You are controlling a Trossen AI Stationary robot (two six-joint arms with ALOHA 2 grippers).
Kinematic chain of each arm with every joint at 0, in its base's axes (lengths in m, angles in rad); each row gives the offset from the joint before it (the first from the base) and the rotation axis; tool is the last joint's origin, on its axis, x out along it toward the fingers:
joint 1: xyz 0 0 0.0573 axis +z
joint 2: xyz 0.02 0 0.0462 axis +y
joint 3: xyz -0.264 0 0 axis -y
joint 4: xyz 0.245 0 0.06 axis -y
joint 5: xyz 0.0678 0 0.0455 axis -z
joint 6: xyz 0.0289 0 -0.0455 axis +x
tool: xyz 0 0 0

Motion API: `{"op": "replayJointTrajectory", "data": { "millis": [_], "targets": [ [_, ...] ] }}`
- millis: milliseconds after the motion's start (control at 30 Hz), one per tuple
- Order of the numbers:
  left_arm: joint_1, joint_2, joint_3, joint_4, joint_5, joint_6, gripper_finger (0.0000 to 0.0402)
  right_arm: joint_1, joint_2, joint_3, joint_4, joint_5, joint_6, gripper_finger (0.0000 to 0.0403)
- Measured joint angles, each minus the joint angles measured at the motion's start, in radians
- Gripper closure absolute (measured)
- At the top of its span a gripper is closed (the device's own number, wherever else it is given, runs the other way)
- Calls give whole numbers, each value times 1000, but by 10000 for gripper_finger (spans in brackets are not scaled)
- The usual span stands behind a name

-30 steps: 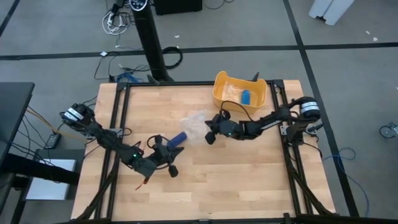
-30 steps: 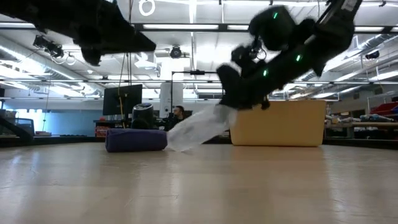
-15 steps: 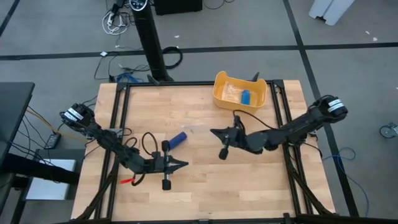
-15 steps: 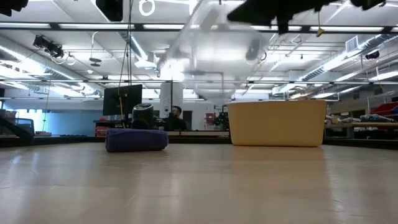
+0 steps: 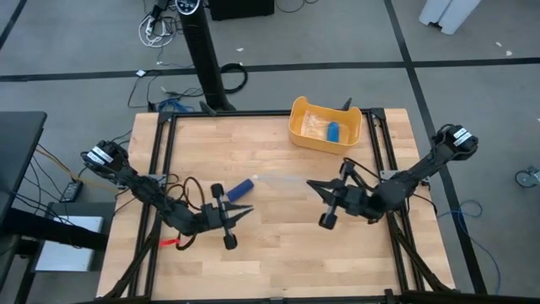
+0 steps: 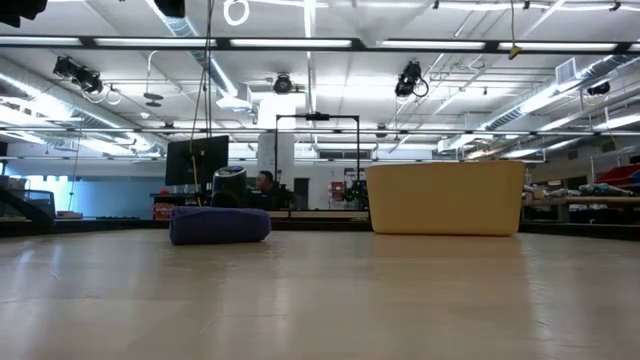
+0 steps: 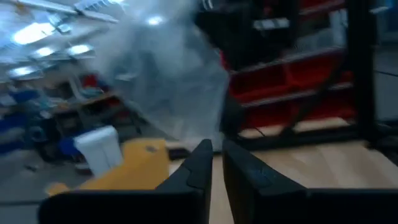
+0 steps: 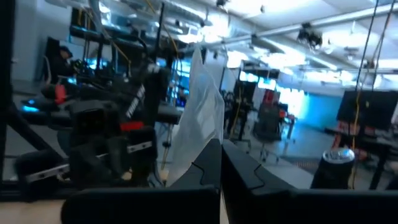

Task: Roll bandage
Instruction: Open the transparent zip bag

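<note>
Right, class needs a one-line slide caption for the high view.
The right end effector holds a clear wrapper above the table, blue bandage roll beneath.

overhead view, table-level view, both showing tub (image 5: 326, 125)

Two grippers are in sight — the left gripper (image 5: 245, 211) and the right gripper (image 5: 312, 185) — along with one rolled blue bandage (image 5: 243, 187), one clear plastic wrapper (image 5: 283, 180) and one yellow tub (image 5: 304, 132) holding a single small blue roll (image 5: 333, 131).
</note>
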Motion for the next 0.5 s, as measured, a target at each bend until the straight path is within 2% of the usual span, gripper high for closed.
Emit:
{"op": "replayJointTrajectory", "data": {
  "millis": [67,233,500],
  "targets": [
    [0,0,0,78,-4,73,346,25,-5,4,23,1,-39,403],
    [0,0,0,216,70,227,324,77,-4,36,26,-15,-78,403],
    [13,0,4,271,139,297,304,111,4,51,30,-64,-92,403]
  ]
}}
